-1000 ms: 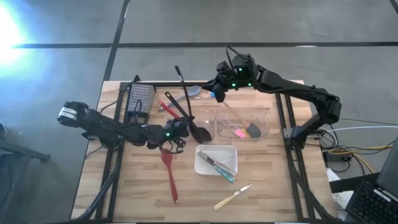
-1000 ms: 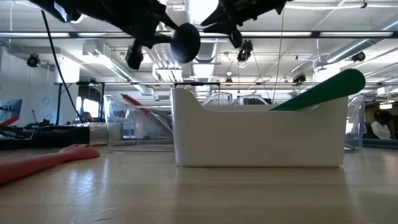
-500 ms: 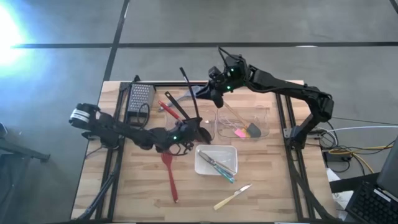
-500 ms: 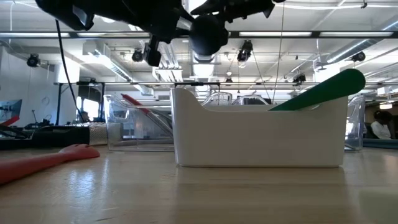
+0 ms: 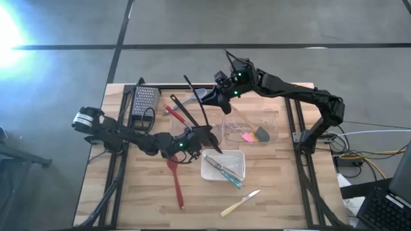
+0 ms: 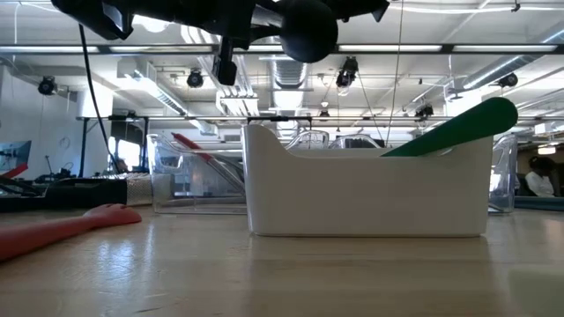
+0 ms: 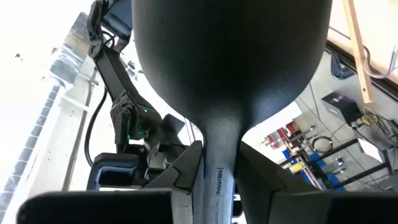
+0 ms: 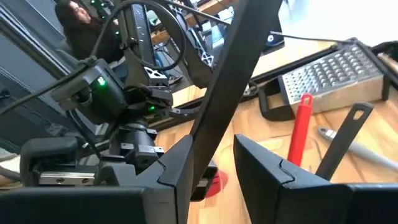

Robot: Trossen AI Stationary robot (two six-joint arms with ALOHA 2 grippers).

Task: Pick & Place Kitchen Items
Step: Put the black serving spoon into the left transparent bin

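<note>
A black ladle (image 5: 198, 106) is up in the air over the table's middle, its bowl (image 6: 308, 31) above the white tray (image 6: 366, 189). My left gripper (image 5: 191, 142) is shut on it just behind the bowl. My right gripper (image 5: 210, 99) comes from the far right and stands open, one finger on either side of the ladle's handle (image 8: 233, 68), about halfway along it. My left gripper pinches the ladle's handle right at the bowl (image 7: 219, 177) between its two fingers, which lie across the handle and point about level. The ladle is lifted clear, and its handle slants up toward the far edge. My right gripper's finger (image 8: 177, 165) stands close beside the handle; whether it touches I cannot tell.
A clear bin (image 5: 183, 112) at the far left holds a red utensil and a black one, beside a grater (image 5: 144, 102). Another clear bin (image 5: 250, 125) holds pink and green items. The white tray (image 5: 223, 165) holds utensils. A red spatula (image 5: 174, 179) and a knife (image 5: 241, 202) lie near the front.
My left gripper has carried the ladle toward the table's right and a little nearer, and the bowl has risen and swung over the white tray. My right gripper has moved toward the table's left, up to the ladle's handle, and now straddles it.
</note>
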